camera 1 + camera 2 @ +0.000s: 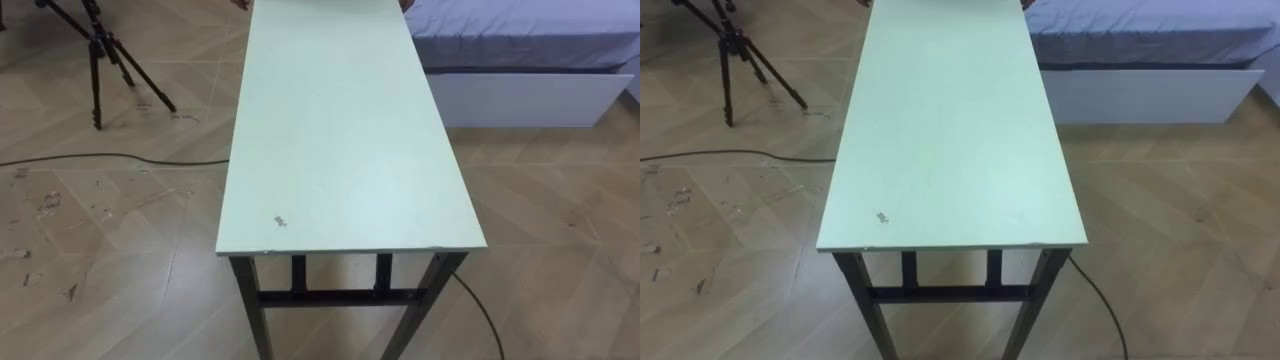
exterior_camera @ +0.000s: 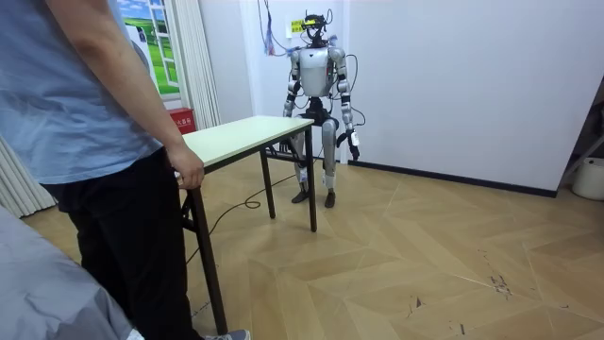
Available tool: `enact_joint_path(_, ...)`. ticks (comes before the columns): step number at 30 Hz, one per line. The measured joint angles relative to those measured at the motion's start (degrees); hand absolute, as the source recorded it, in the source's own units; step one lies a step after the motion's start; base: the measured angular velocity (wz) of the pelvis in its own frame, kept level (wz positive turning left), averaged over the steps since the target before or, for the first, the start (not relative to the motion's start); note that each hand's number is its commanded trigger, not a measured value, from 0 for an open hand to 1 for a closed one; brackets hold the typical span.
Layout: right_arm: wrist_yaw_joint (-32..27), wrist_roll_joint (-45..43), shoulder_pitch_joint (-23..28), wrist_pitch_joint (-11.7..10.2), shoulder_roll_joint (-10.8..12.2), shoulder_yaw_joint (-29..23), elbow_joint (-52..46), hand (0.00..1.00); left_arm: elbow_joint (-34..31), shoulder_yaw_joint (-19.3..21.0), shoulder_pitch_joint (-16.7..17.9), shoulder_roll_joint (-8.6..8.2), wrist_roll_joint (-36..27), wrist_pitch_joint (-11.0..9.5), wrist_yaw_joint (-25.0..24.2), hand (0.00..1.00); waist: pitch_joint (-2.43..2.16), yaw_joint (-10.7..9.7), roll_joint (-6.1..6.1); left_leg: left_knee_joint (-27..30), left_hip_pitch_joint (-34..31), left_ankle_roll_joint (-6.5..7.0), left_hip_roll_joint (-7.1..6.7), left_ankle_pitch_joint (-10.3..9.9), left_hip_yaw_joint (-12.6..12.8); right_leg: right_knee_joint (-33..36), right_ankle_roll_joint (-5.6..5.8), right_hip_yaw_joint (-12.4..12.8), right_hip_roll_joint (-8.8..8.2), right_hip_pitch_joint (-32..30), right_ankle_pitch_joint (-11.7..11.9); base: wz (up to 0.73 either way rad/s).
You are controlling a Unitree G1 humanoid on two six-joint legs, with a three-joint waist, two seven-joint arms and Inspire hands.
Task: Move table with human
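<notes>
the table (image 1: 340, 130) stands on the floor just before us, its far end under a person's hand (image 2: 189, 172). we judge it stiff, long, fairly light, best gripped under the near corners. our left hand (image 2: 356, 144) hangs low; we cannot tell its fingers.

- No word, number or sign can be read in any view.
- The red box (image 2: 180, 120) beside the curtain (image 2: 200, 66) in the room view carries pale marks, too small to make out.
- The poster (image 2: 149, 38) above the box shows a green field under a blue sky. I cannot tell whether it has any lettering.
- The table (image 1: 340, 120) has a small dark mark (image 1: 281, 221) near its close edge, and the mark does not form a letter or a number.
</notes>
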Motion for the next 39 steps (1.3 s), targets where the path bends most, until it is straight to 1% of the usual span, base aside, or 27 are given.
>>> enact_joint_path(7, 0.0, 0.0, 0.0, 0.0, 0.0, -0.1, 0.2, 0.00, 0.0, 0.1, -0.2, -0.17, 0.0, 0.0, 0.0, 0.00, -0.15, 0.0, -0.03, 0.0, 0.0, 0.00, -0.01, 0.0, -0.1, -0.2, 0.09, 0.0, 0.04, 0.1, 0.1, 0.00)
enact_joint_path(8, 0.0, 0.0, 0.0, 0.0, 0.0, -0.1, 0.2, 0.00, 0.0, 0.1, -0.2, -0.18, -0.1, 0.0, 0.0, 0.00, -0.06, 0.0, -0.20, 0.0, 0.0, 0.00, -0.01, 0.0, 0.0, -0.2, 0.10, 0.0, 0.04, 0.1, 0.1, 0.00)
enact_joint_path(9, 0.0, 0.0, 0.0, 0.0, 0.0, -0.1, 0.2, 0.00, 0.0, 0.1, -0.2, -0.18, -0.1, 0.0, 0.0, 0.00, -0.08, 0.0, -0.19, -0.1, 0.0, 0.00, -0.01, 0.0, 0.0, -0.3, 0.10, 0.0, 0.05, 0.1, 0.1, 0.00)
enact_joint_path(12, -0.2, 0.5, 0.0, 0.4, 0.0, -0.1, 0.2, 0.00, 0.0, 0.1, -0.2, -0.19, -0.6, 0.2, -0.2, 0.00, -0.19, 0.0, -0.31, -0.1, -0.1, 0.00, 0.01, 0.0, -0.1, -0.3, 0.10, -0.2, 0.05, 0.1, 0.1, 0.01)
enact_joint_path(14, -0.7, 0.8, 0.0, 1.2, 0.0, -0.3, 0.2, 0.00, 0.1, 0.2, -0.1, -0.16, -2.3, 0.6, -0.6, 0.00, -0.44, 0.1, -0.34, -0.1, 0.0, 0.00, 0.00, 0.0, -0.2, -0.3, 0.10, -0.2, 0.05, 0.2, 0.1, 0.00)
enact_joint_path(17, -1.0, 0.4, 0.0, 1.4, 0.2, -1.9, 0.6, 0.00, 0.6, 1.1, -0.1, -0.15, -3.2, 0.9, -1.6, 0.00, -0.51, 0.0, -0.23, 0.1, 0.0, 0.00, -0.01, 0.0, -0.2, -0.2, 0.10, -0.4, 0.00, 0.2, 0.1, 0.00)
enact_joint_path(19, -1.2, 0.7, -0.1, 1.9, 0.2, -1.9, 0.6, 0.00, 0.7, 1.1, -0.1, 0.11, -7.8, 1.0, -2.9, 0.00, -0.53, 0.0, -0.16, 0.2, -0.2, 0.00, 0.01, 0.0, -0.2, -0.2, 0.11, -1.3, -0.12, 0.2, 0.1, 0.00)
enact_joint_path(20, -1.0, 0.7, -0.3, 2.2, 0.2, -1.9, 0.7, 0.00, 0.7, 0.9, -0.1, 0.23, -11.2, 1.0, -3.6, 0.00, -0.49, 0.0, -0.22, 0.2, -0.2, 0.00, 0.05, 0.0, -0.2, -0.2, 0.11, -1.3, -0.13, 0.2, 0.1, 0.00)
enact_joint_path(21, -0.8, 0.8, -0.4, 2.3, 0.1, -2.0, 0.7, 0.00, 0.8, 0.7, -0.1, 0.36, -12.7, 1.0, -4.0, 0.00, -0.50, -0.1, -0.15, 0.1, -0.2, 0.00, 0.06, 0.0, -0.2, -0.2, 0.11, -1.3, -0.11, 0.2, 0.0, 0.00)
enact_joint_path(22, -0.3, 1.0, -0.6, 2.5, 0.0, -2.0, 0.9, 0.00, 1.3, 0.0, -0.1, 0.65, -15.6, 0.9, -4.7, 0.00, -0.53, -0.1, 0.07, 0.1, -0.2, 0.00, 0.07, 0.0, -0.2, -0.2, 0.11, -1.2, -0.11, 0.2, 0.0, 0.00)
enact_joint_path(23, 0.3, 1.6, -0.8, 2.5, -0.2, -2.0, 1.1, 0.00, 1.7, -0.2, 0.0, 0.86, -18.0, 1.0, -5.8, 0.00, -0.44, -0.1, 0.15, 0.1, -0.4, 0.00, 0.07, 0.0, -0.3, -0.2, 0.11, -1.3, -0.15, 0.2, 0.1, 0.03)
enact_joint_path(25, 0.7, 2.5, -1.3, 2.8, -0.3, -2.0, 1.5, 0.00, 1.8, -1.0, 0.0, 1.30, -20.5, 1.0, -7.7, 0.00, -0.37, -0.1, 0.24, 0.4, -0.9, 0.00, 0.04, 0.0, -0.4, -0.2, 0.12, -1.6, -0.24, 0.0, 0.1, 0.08)
enact_joint_path(26, 0.8, 2.9, -1.1, 3.2, -0.4, -2.0, 1.4, 0.00, 1.8, -1.4, 0.1, 1.59, -22.7, 1.0, -8.7, 0.00, -0.28, -0.1, 0.27, 0.4, -1.0, 0.00, 0.05, 0.0, -0.4, -0.2, 0.11, -1.6, -0.25, -0.1, 0.1, 0.05)
enact_joint_path(27, 1.1, 3.2, -1.2, 3.3, -0.5, -2.0, 1.4, 0.00, 1.8, -1.6, 0.2, 1.69, -24.3, 1.0, -9.2, 0.00, -0.28, -0.1, 0.18, 0.5, -1.0, 0.00, 0.06, 0.0, -0.4, -0.1, 0.12, -1.4, -0.23, -0.2, 0.0, 0.00)
enact_joint_path(29, 2.0, 4.5, -1.2, 3.8, -0.6, -1.9, 0.3, 0.00, 1.8, -2.3, 0.5, 2.04, -29.7, 0.9, -11.1, 0.00, -0.26, 0.0, 0.18, 0.8, -1.4, -0.01, 0.17, 0.0, 0.0, 1.1, 0.20, -1.0, -0.28, -1.2, -0.1, -0.09)
enact_joint_path(30, 2.3, 4.8, -1.0, 3.7, -0.7, -1.9, 0.0, 0.00, 1.9, -2.4, 0.5, 2.19, -30.5, 0.9, -11.8, 0.00, -0.26, 0.0, 0.26, 1.1, -1.6, -0.01, 0.16, 0.0, 0.0, 1.3, 0.20, -0.9, -0.33, -1.4, -0.1, -0.07)
enact_joint_path(31, 3.1, 5.3, -0.9, 3.7, -1.0, -1.9, -0.4, 0.00, 2.0, -2.4, 0.3, 2.42, -32.6, 0.8, -13.3, 0.00, -0.16, -0.2, 0.31, 1.5, -2.1, 0.00, 0.12, 0.0, 0.0, 1.9, 0.20, -0.9, -0.51, -2.1, -0.1, 0.00)
enact_joint_path(32, 3.9, 6.2, -0.4, 3.9, -1.4, -1.9, -1.6, 0.00, 1.6, -2.4, 0.2, 2.67, -34.7, 0.7, -14.8, 0.00, -0.13, -0.1, 0.10, 1.6, -2.7, 0.02, 0.04, 0.0, 0.2, 2.2, 0.20, -0.9, -0.68, -2.9, -0.1, -0.04)
enact_joint_path(33, 4.3, 6.7, 0.0, 4.3, -1.6, -1.8, -2.7, 0.00, 1.4, -2.4, -0.1, 2.81, -35.9, 0.6, -15.5, 0.00, -0.22, -0.1, 0.27, 1.7, -3.0, 0.03, -0.01, 0.0, 0.2, 2.3, 0.20, -0.8, -0.75, -3.2, -0.1, -0.05)
enact_joint_path(34, 4.8, 7.6, 0.6, 4.7, -1.7, -1.7, -4.6, 0.00, 1.3, -3.1, -1.0, 3.09, -38.5, 0.4, -16.8, 0.00, -0.07, -0.1, 0.10, 2.2, -3.6, 0.07, -0.01, 0.0, 0.3, 2.8, 0.20, -0.5, -0.82, -3.9, -0.1, -0.07)
enact_joint_path(35, 5.0, 9.3, 0.9, 5.0, -1.7, -1.1, -6.0, 0.00, 1.2, -4.3, -2.1, 3.33, -41.7, 0.3, -17.6, 0.00, -0.01, -0.2, -0.14, 2.5, -4.1, 0.09, -0.01, 0.0, 0.4, 2.8, 0.19, -0.3, -0.85, -4.3, -0.1, -0.08)
enact_joint_path(36, 5.1, 9.9, 1.1, 5.0, -1.7, -0.8, -6.8, 0.00, 1.1, -4.9, -2.8, 3.32, -43.2, 0.2, -18.2, 0.00, -0.01, -0.2, -0.18, 2.5, -4.3, 0.10, -0.01, 0.0, 0.4, 2.8, 0.16, -0.2, -0.86, -4.5, -0.1, -0.08)
enact_joint_path(37, 5.9, 11.7, 1.4, 5.0, -1.7, -0.4, -8.6, 0.00, 0.7, -6.4, -4.1, 2.97, -45.9, 0.0, -19.4, 0.00, -0.02, -0.3, -0.20, 2.5, -4.6, 0.11, 0.00, 0.0, 0.8, 2.8, 0.10, -0.1, -0.88, -4.7, 0.0, -0.07)
enact_joint_path(38, 6.0, 12.3, 1.5, 5.0, -1.7, -0.1, -9.7, 0.00, 0.3, -7.3, -4.8, 2.69, -47.4, -0.1, -20.1, 0.00, -0.06, -0.3, -0.25, 2.5, -4.6, 0.11, 0.02, 0.0, 0.9, 2.9, 0.09, 0.0, -0.89, -4.8, 0.0, -0.10)
enact_joint_path(39, 6.3, 14.1, 2.4, 5.2, -1.5, 0.4, -13.3, 0.00, -1.5, -8.8, -5.6, 2.17, -50.3, 0.0, -21.4, 0.00, -0.12, -0.3, -0.12, 2.5, -4.5, 0.11, 0.08, 0.0, 1.1, 3.0, 0.04, 0.2, -0.83, -4.9, 0.0, -0.13)
